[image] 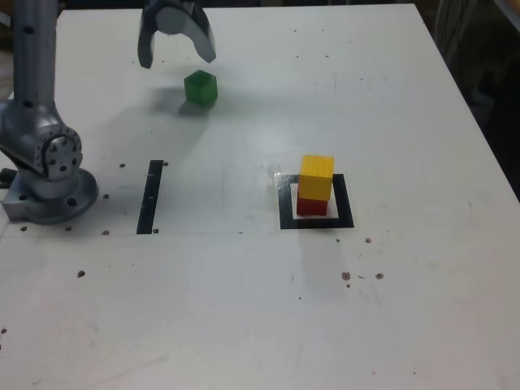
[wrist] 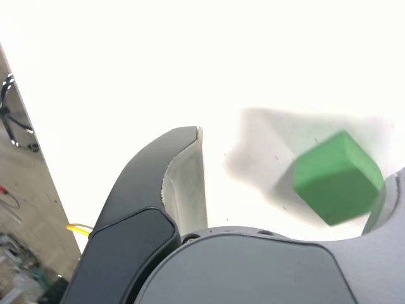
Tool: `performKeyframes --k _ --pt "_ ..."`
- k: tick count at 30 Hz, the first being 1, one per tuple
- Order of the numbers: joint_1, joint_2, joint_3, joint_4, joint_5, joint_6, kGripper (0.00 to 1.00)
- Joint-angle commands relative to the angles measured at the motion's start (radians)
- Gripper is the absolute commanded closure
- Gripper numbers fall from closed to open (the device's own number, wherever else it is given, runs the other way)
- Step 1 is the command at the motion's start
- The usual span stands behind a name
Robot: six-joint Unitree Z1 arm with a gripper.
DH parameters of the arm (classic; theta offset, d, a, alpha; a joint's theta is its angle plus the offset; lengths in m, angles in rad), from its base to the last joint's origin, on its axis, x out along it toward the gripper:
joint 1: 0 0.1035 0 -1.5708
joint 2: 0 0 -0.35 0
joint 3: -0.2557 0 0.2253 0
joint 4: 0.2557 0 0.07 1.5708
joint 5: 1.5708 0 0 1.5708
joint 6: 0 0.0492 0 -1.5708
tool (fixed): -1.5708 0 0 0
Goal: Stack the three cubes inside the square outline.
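A yellow cube (image: 316, 176) sits on a red cube (image: 312, 205) inside the black square outline (image: 345, 213), right of centre in the exterior view. The green cube (image: 200, 87) rests alone on the white table at the back, and shows in the wrist view (wrist: 337, 177) close to one jaw. My gripper (image: 177, 57) hangs open just above and behind the green cube, slightly to the exterior view's left of it, with nothing between its jaws. In the wrist view the gripper (wrist: 297, 171) has its jaws spread wide, and the cube lies on the table between them, nearer the one at the frame's edge.
The arm's grey base (image: 47, 175) stands at the exterior view's left. A straight black tape strip (image: 151, 197) lies on the table (image: 244, 309) beside it. The table's far and right edges border dark surroundings.
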Motion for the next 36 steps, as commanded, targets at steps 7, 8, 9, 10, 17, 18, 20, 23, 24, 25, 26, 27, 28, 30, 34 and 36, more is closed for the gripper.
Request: performKeyframes --k 7,8,9,10,17,18,20,23,24,25,26,27,28,30,34,36 --pt "-0.068 0.016 0.006 -0.049 -0.046 0.085 0.02" --pt "-0.071 0.019 0.006 -0.053 -0.045 0.092 0.02" --pt "-0.074 0.022 0.005 -0.056 -0.044 0.097 0.02" --pt "-0.076 0.026 0.004 -0.059 -0.043 0.103 0.03" --pt "-0.078 0.071 0.016 -0.109 -0.037 0.111 0.03" --pt "-0.078 0.076 0.022 -0.123 -0.039 0.110 0.03" --pt "-0.083 0.080 0.032 -0.150 -0.045 0.108 0.04" --pt "-0.098 0.077 0.043 -0.176 -0.055 0.105 0.07" --pt "-0.102 0.076 0.043 -0.179 -0.056 0.105 0.08" --pt "-0.106 0.076 0.042 -0.179 -0.056 0.103 0.09" --pt "-0.108 0.076 0.041 -0.178 -0.056 0.101 0.11" --pt "-0.109 0.076 0.040 -0.178 -0.055 0.099 0.13" --pt "-0.109 0.077 0.040 -0.177 -0.055 0.095 0.16" --pt "-0.109 0.080 0.040 -0.176 -0.054 0.087 0.22" --pt "-0.109 0.083 0.048 -0.182 -0.055 0.075 0.34" --pt "-0.109 0.084 0.052 -0.185 -0.058 0.072 0.38"
